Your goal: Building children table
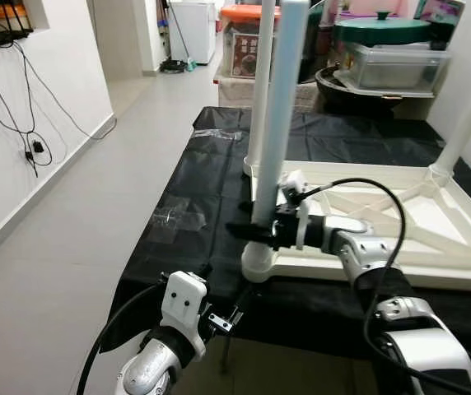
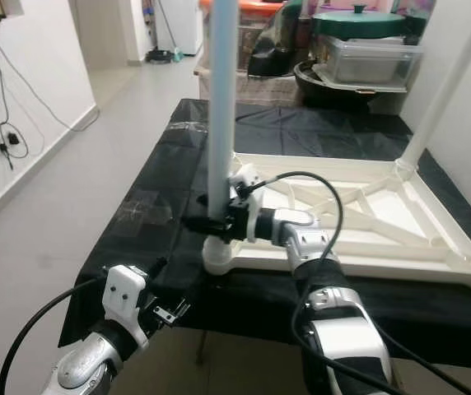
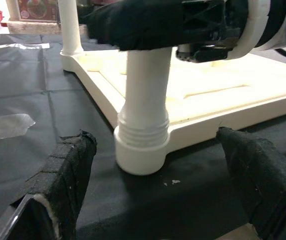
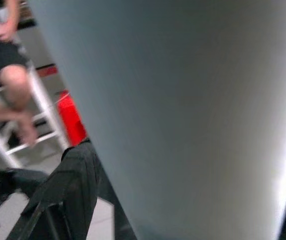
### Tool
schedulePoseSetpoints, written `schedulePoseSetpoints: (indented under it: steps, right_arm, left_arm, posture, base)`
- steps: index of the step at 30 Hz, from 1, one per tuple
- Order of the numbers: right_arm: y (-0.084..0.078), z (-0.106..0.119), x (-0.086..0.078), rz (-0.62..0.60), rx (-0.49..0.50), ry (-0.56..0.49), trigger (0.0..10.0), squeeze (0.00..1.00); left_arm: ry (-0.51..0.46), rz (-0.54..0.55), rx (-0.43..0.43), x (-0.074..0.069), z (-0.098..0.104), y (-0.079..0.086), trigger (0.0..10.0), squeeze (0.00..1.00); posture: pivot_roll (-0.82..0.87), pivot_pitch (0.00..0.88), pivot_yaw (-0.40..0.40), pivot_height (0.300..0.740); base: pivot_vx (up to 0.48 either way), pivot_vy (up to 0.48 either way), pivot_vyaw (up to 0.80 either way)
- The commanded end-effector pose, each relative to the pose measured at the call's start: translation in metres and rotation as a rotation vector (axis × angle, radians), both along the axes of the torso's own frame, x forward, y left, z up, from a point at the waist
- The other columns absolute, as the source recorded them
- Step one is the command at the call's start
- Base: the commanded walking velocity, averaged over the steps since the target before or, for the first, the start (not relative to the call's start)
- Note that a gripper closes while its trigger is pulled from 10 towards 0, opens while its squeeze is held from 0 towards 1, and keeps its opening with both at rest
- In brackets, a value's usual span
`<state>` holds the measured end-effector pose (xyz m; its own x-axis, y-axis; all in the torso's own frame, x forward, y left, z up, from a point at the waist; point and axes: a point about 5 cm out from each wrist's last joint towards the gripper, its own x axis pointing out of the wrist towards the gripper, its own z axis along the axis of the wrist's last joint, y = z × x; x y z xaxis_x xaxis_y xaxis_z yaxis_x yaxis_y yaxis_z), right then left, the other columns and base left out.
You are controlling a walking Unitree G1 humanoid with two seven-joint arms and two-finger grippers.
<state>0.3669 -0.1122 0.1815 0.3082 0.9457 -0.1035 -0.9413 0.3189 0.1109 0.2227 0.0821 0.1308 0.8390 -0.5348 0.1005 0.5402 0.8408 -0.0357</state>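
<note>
Behind the work surface, a clear lidded bin (image 1: 394, 66) sits under a green pot lid (image 1: 381, 30); its contents are too murky to read. Beside them stands a box with an orange lid (image 1: 248, 14), what it holds unclear.

The upper ends of the legs are cut off by the frame. My right wrist view is nearly all blurred pale leg, with a seated person's leg (image 4: 13, 82) at the edge.

The upturned white table top (image 1: 400, 222) lies on the black sheet (image 1: 194, 214), ribbed underside showing, 3 legs standing upright in its corners. My right gripper (image 1: 256, 229) is open around the near leg (image 1: 278, 115) just above its threaded socket (image 3: 140, 145). My left gripper (image 3: 158, 192) hangs low at the sheet's near edge, fingers (image 3: 65, 175) spread wide, facing that socket without touching it.
</note>
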Motion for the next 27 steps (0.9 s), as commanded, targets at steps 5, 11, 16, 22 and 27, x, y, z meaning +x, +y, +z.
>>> schedulePoseSetpoints:
  steps: [5,11,16,22,27]
  right_arm:
    - [0.015,-0.01,-0.001,0.049,-0.041,0.006,0.0,0.0]
    - [0.007,-0.014,0.014,-0.312,-0.058,-0.075,0.0,0.0]
    - [-0.031,-0.023,0.026,-0.887,-0.099,-0.067,0.0,0.0]
    - [-0.083,-0.034,0.009,-1.529,-0.084,-0.002,0.0,0.0]
    - [-0.065,-0.04,-0.014,-1.739,-0.013,0.053,0.0,0.0]
  left_arm:
    - [0.022,0.004,0.002,-0.001,-0.005,0.0,10.0,0.0]
    - [0.023,0.004,0.002,-0.001,-0.006,0.001,10.0,0.0]
    - [0.024,0.003,0.002,-0.001,-0.006,0.001,10.0,0.0]
    - [0.026,0.002,0.001,0.0,-0.006,0.001,10.0,0.0]
    - [0.027,0.0,0.004,0.001,-0.007,0.001,10.0,0.0]
  posture:
    - [0.2,0.0,-0.064,0.74]
    - [0.19,0.0,-0.061,0.74]
    - [0.17,0.0,-0.051,0.74]
    - [0.16,0.0,-0.044,0.74]
    - [0.17,0.0,-0.05,0.74]
  base:
    - [0.0,0.0,0.0]
    - [0.0,0.0,0.0]
    - [0.0,0.0,0.0]
    - [0.0,0.0,0.0]
    - [0.0,0.0,0.0]
